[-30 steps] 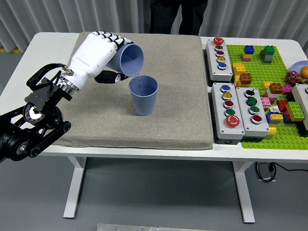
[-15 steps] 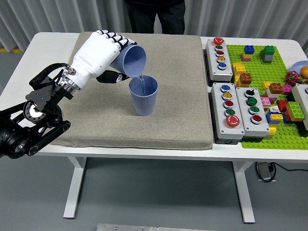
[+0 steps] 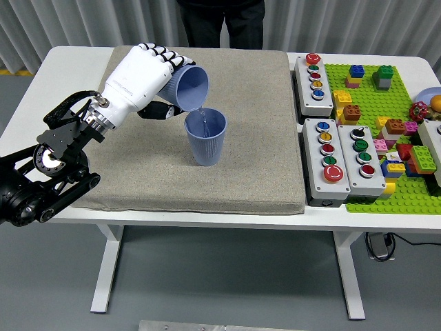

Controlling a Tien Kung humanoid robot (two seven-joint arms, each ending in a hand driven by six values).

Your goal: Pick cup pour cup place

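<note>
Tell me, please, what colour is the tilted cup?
Light blue, seen in the head view: tilted cup.

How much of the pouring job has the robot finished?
Picking up is done: the left hand grips the tipped cup. Pouring is happening now, with a thin stream of water falling into the standing cup on the mat. Left to do: set the held cup down.

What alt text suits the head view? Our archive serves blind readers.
The robot's left hand tips a blue cup over a second, upright blue cup on a grey mat; button boxes sit to the right.
</note>
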